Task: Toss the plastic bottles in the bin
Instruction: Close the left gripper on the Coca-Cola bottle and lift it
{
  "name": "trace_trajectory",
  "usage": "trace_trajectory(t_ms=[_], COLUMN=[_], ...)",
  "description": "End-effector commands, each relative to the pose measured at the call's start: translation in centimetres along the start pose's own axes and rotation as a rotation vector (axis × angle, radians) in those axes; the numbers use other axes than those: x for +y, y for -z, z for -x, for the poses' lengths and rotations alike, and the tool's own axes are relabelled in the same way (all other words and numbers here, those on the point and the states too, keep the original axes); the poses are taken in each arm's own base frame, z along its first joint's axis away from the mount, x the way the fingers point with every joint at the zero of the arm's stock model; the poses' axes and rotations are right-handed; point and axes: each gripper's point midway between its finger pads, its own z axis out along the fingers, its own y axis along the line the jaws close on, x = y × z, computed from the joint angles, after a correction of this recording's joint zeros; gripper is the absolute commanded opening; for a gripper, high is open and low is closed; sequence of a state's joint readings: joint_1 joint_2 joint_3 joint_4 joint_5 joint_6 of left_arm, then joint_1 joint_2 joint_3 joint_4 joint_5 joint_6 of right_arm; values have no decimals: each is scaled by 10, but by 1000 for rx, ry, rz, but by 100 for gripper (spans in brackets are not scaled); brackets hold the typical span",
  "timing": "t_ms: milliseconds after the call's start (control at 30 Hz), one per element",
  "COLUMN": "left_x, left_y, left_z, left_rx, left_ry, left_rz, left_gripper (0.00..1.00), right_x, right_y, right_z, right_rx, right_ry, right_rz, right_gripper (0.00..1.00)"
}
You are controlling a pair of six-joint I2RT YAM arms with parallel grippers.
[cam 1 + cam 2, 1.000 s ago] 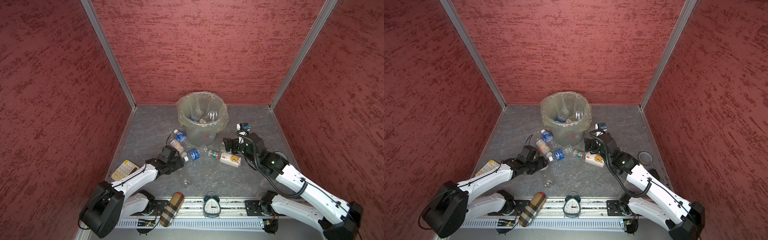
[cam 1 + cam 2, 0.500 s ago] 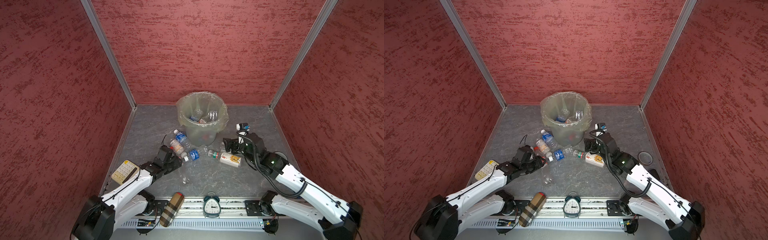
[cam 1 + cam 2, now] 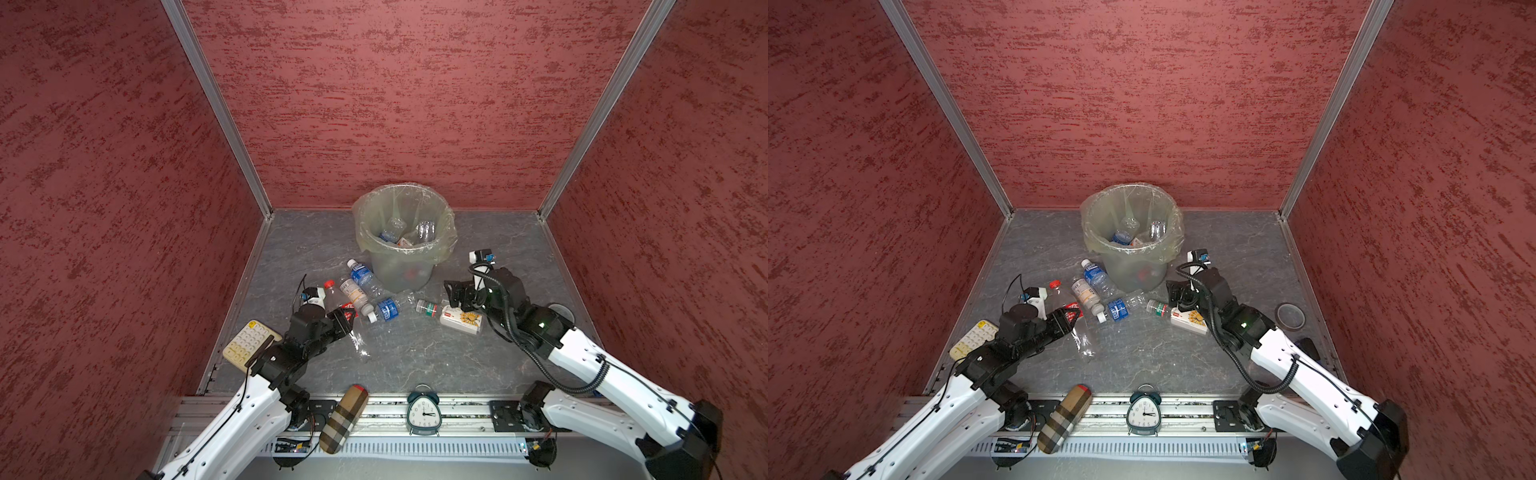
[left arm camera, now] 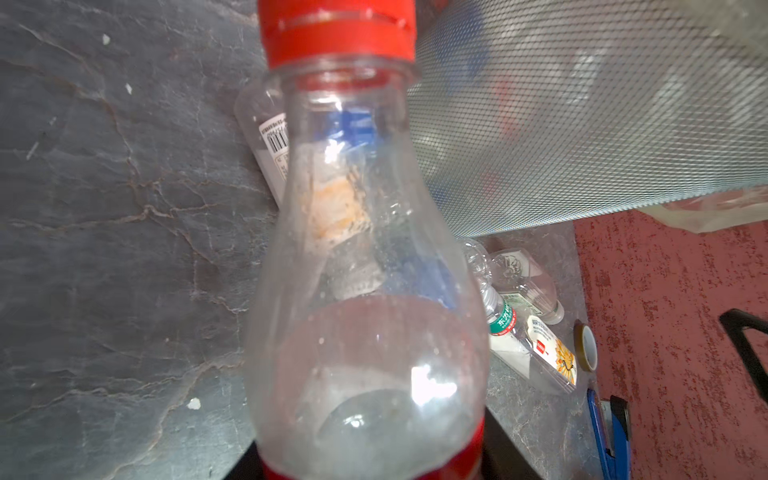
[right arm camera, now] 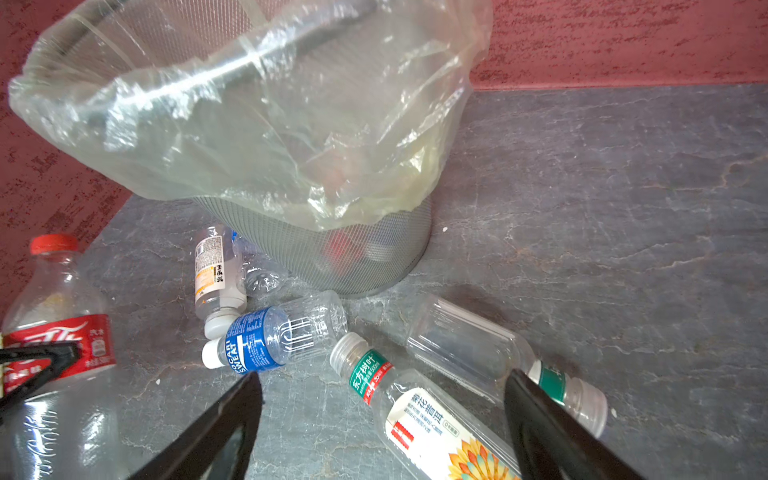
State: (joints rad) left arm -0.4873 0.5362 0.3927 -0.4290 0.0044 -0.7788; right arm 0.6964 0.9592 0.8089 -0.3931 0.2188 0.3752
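Top views both take in the grey, stone-patterned desk (image 3: 415,361), walled in red, and toward its back the bin (image 3: 401,274), upright, its yellowish bag folded over the rim and a few plastic bottles (image 3: 405,235) already lying inside. The left end effector (image 3: 344,319) is clenched on the red-capped cola bottle (image 3: 336,298), left of the bin's front, gripping it at the red label; the left wrist view has that bottle filling the middle, cap pointing away from the camera. The right end effector (image 5: 384,376) is released, jaws wide, hanging over the flower-label bottle (image 5: 436,428), which lies on the desk in front of the bin and to its right, with a white cap and a green neck band; I cannot tell whether a finger touches it. On the front rail (image 3: 386,409) lie a plaid case (image 3: 343,417) and a teal alarm clock (image 3: 423,411); a cream calculator (image 3: 249,345) sits at the desk's left edge by the left arm (image 3: 245,411). Just in front of the bin lie three more: a blue-label bottle (image 3: 360,276) nearest the bin's base, a white-orange-label bottle (image 3: 355,296) beside it, and a Pocari Sweat bottle (image 3: 388,309) with its white cap toward the front. The right wrist view adds a clear square bottle (image 5: 469,345) next to the flower-label one, partly behind a finger. A tape roll (image 3: 1290,316) lies near the right wall
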Motion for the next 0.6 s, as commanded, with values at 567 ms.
trace_trajectory(t_ms=[567], left_x=[-37], left_y=[79], left_z=[55], left_rx=[-260], left_ry=[-201], left_rz=[-100], left_gripper=[50], right_x=[-3], right_y=[-13], right_z=[-43], right_rx=[90], right_ry=[-69], right_rz=[41], right_gripper=[90])
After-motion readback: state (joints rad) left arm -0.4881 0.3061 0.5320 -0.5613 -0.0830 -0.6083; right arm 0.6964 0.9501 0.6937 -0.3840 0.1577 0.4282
